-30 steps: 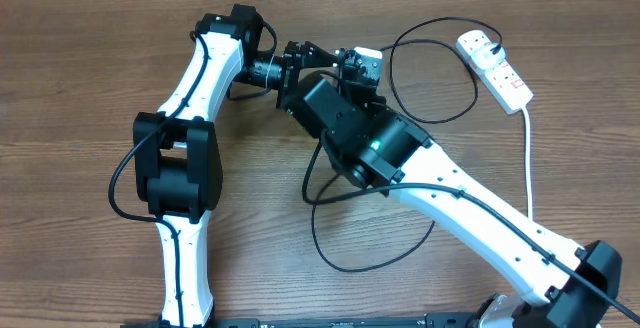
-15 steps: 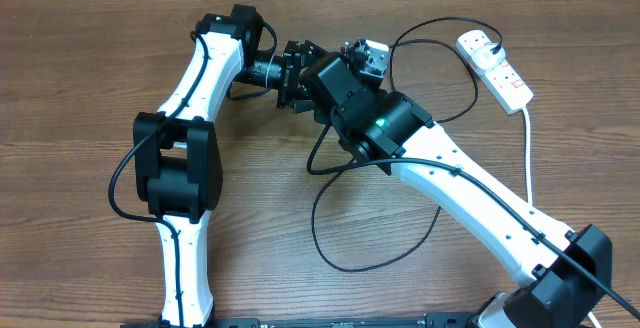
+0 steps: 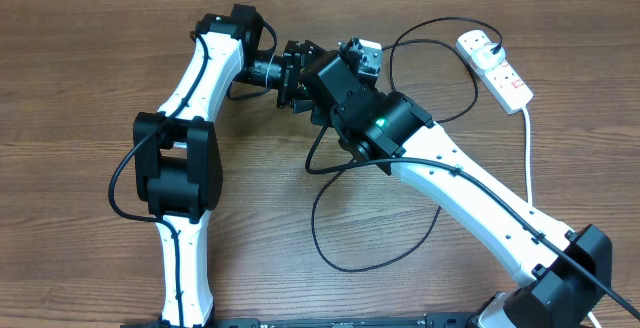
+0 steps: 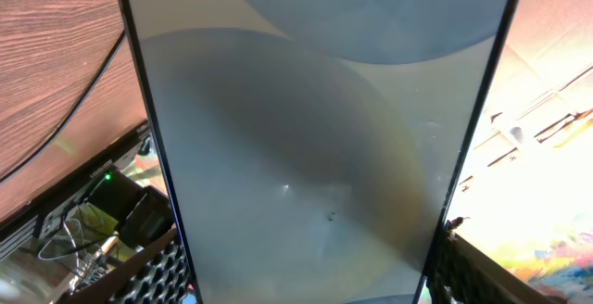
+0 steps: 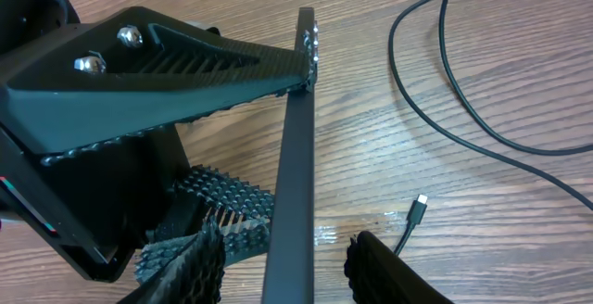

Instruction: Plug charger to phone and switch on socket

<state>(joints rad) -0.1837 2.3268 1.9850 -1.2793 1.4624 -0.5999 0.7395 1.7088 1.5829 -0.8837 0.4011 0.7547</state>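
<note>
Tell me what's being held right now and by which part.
The left gripper holds the phone across its long side edges; the right gripper is open, holding nothing.

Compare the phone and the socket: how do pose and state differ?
The phone is gripped edge-up in the left gripper; the socket lies flat on the table. The phone is dark-edged with a pale screen; the socket is white with red. The socket holds a white plug head; the charger tip lies loose, not in the phone. Both are oblong.

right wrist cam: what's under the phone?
Wooden table, with the charger tip lying loose just beside it. The left pincer clamps the phone on edge; the table directly beneath it and that pincer is covered.
</note>
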